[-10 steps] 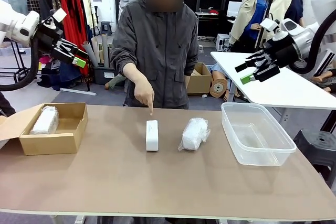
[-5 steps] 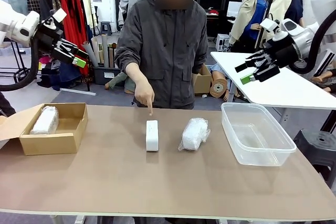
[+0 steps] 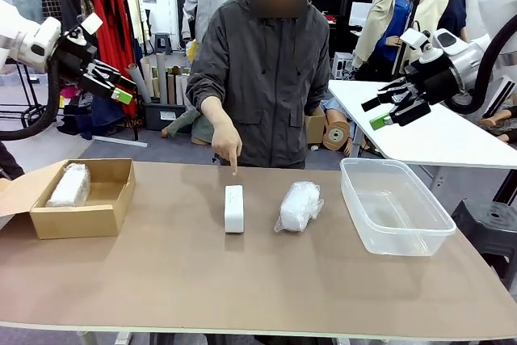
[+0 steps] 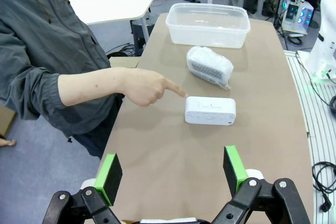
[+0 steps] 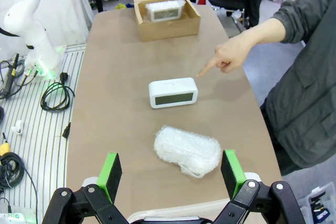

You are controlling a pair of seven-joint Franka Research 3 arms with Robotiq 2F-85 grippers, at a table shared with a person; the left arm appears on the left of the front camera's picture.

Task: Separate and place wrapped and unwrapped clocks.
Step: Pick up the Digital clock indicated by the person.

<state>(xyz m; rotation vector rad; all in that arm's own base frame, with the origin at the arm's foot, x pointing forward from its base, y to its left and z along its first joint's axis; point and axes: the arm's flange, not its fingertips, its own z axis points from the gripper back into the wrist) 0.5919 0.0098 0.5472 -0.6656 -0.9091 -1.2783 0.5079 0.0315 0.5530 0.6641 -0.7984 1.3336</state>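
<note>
A bare white clock lies mid-table. Right of it rests a clock in crinkly plastic wrap. Another wrapped clock sits inside the brown cardboard box at the table's left. The person's hand points a finger down at the bare clock. My left gripper hangs open, high above the box. Over the table's right end, my right gripper is raised and open too.
A clear plastic tub stands on the table's right end, nothing in it. A white table stands behind it. The person stands at the far edge, mid-table.
The person's body has shifted slightly to the right; the pointing hand stays over the bare clock. Both arms are still.
</note>
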